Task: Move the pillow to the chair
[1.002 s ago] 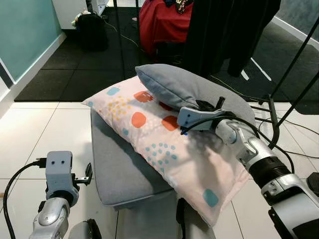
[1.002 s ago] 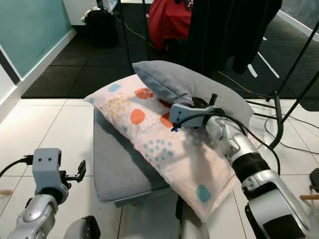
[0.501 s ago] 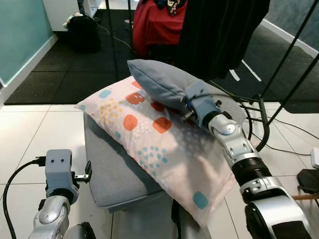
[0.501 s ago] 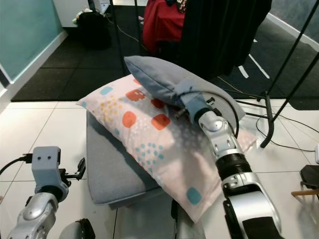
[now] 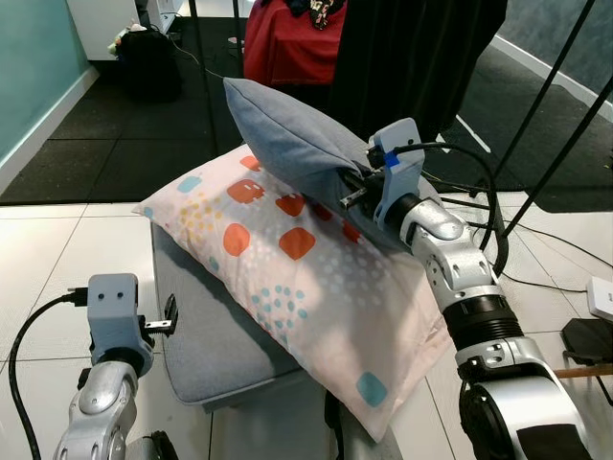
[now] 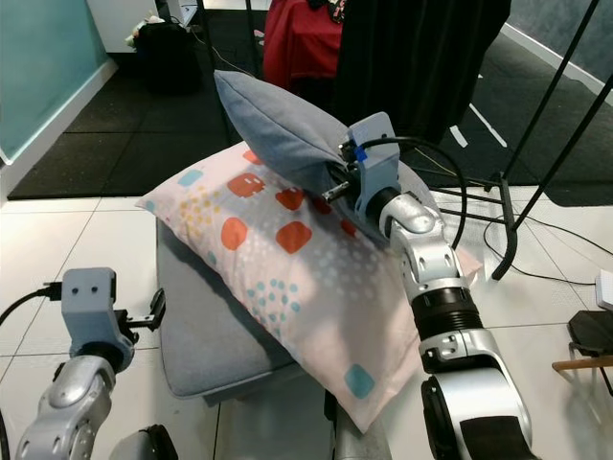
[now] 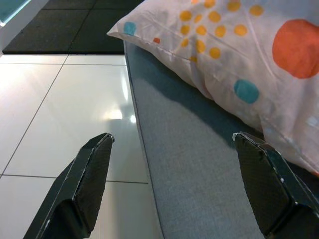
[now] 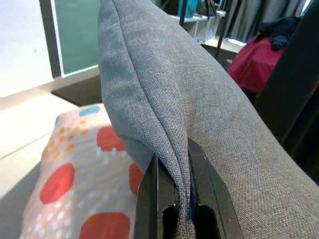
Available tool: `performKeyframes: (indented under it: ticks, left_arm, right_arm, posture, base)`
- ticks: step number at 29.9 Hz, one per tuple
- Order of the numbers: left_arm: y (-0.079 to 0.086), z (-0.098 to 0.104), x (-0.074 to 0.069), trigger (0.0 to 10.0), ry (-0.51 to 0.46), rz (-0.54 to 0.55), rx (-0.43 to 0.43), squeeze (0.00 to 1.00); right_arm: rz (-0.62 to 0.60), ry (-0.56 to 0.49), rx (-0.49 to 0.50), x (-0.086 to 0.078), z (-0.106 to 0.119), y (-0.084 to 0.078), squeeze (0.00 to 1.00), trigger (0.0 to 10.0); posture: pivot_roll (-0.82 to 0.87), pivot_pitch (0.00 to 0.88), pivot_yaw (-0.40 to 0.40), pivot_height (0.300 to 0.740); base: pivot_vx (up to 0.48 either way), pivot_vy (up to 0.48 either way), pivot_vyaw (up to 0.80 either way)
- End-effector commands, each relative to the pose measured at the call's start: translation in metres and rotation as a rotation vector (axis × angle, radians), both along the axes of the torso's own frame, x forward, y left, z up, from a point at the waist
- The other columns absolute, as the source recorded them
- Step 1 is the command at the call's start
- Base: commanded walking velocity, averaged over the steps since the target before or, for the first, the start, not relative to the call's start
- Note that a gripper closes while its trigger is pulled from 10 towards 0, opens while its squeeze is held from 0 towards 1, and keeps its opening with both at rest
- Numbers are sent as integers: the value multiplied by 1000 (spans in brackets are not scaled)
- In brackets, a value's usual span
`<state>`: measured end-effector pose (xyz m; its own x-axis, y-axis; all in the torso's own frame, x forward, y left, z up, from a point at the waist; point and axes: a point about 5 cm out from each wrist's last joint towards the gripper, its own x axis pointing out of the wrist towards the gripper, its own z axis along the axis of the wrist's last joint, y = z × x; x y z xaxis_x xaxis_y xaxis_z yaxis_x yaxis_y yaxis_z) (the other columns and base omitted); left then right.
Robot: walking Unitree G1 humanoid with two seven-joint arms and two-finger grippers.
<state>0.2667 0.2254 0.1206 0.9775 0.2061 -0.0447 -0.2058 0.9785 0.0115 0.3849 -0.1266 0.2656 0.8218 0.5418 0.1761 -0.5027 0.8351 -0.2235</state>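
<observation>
A low grey upholstered ottoman (image 5: pixel 206 335) stood on a floor of glossy white tiles (image 5: pixel 57 278), its cushioned top showing bare along the near-left edge and corner. A large pale pink pillow with orange, yellow and teal patterns (image 5: pixel 306 297) lay directly on the ottoman, stretched diagonally from the far-left corner toward the near-right one, where its end overhung the edge. A grey pillow (image 5: pixel 287 144) rested on the patterned pillow over the ottoman's far side, its far end tilted upward. Beyond the ottoman's far edge the white tiles gave way to dark floor mats (image 5: pixel 124 144).
</observation>
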Motion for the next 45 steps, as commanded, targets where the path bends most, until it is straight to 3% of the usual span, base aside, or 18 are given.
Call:
performKeyframes:
  ticks: [1, 5, 10, 15, 19, 29, 45]
  left_arm:
    - [-1, -5, 1, 10000, 9, 7, -35, 0]
    - [-4, -3, 5, 10000, -1, 2, -46, 0]
    - [-6, -2, 5, 10000, -6, 0, -50, 0]
    - [-9, -2, 5, 10000, -11, -5, -53, 0]
    - [-9, -2, 5, 10000, -11, -6, -53, 0]
    - [-7, -2, 8, 10000, -2, 8, -44, 0]
    - [-2, -7, 6, 10000, 23, 43, -43, 0]
  right_arm:
    - [61, -126, 59, -9, 39, 4, 0, 0]
    - [87, -172, 72, -14, 59, 2, 0, 0]
    - [118, -172, 75, -17, 62, 5, 0, 0]
    - [170, -107, 85, -20, 43, 16, 0, 0]
    - [184, -89, 89, -21, 38, 20, 0, 0]
    - [312, -5, 99, -37, 20, 47, 0, 0]
    - [324, 122, 36, -44, -23, 56, 0, 0]
  posture:
    - [-172, 84, -63, 456]
    - [-175, 83, -63, 471]
    - [-175, 80, -71, 481]
    - [-167, 76, -70, 496]
    - [-162, 74, -71, 501]
    - [-165, 68, -75, 531]
    - [-160, 65, -78, 581]
  base:
    - [0, 0, 0]
    - [0, 0, 0]
    - [0, 0, 0]
    - [0, 0, 0]
    - [0, 0, 0]
    - [0, 0, 0]
    - [-20, 0, 0]
